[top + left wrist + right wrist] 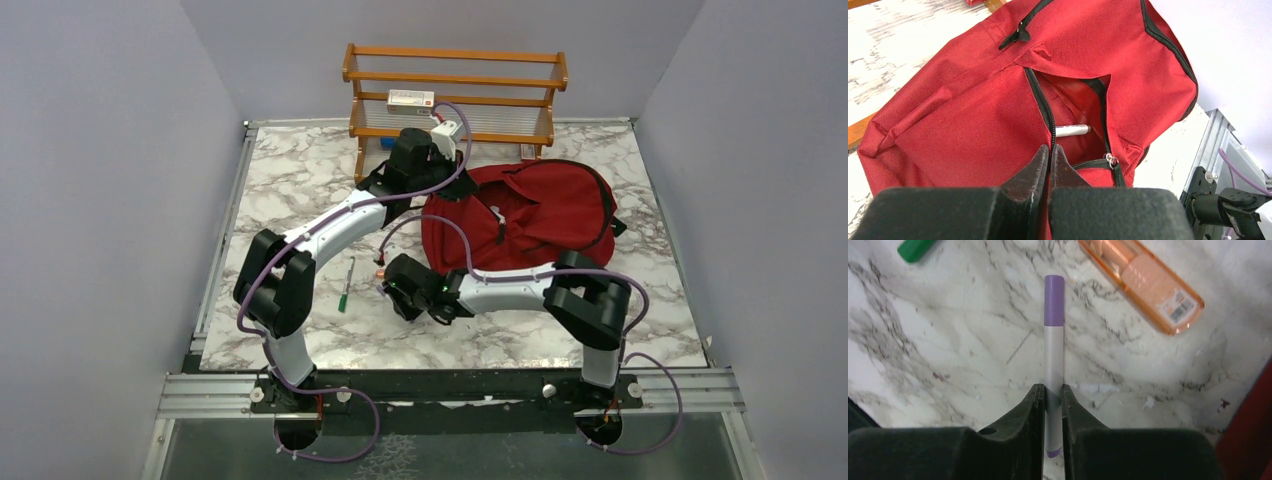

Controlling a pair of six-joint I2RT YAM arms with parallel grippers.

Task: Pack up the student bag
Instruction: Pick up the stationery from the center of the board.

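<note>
— Where is the student bag lying?

— The student bag [540,205] is lying flat on the marble worktop [290,180], right of the middle and toward the far side. Its far edge is sitting just in front of the wooden shelf [455,90].

— What is the left gripper doing?

— The left gripper [1049,152] is reaching to the bag's left end. Its jaws are clenching the red fabric right beside the black zipper [1040,100] of an open pocket. A silvery cylinder [1072,131] is showing in the gap. It might be a pen, though too little of it is showing to be sure.

— And the right one?

— The right gripper [1053,392] is hanging low over the worktop, just beside the bag's near side. Its jaws are grasping a purple marker [1054,340] near its back end, with the purple cap pointing away from the wrist. In that wrist view an orange highlighter [1143,282] is lying near the cap but apart from it, and a green pen [915,249] is lying well off to the other side.
</note>
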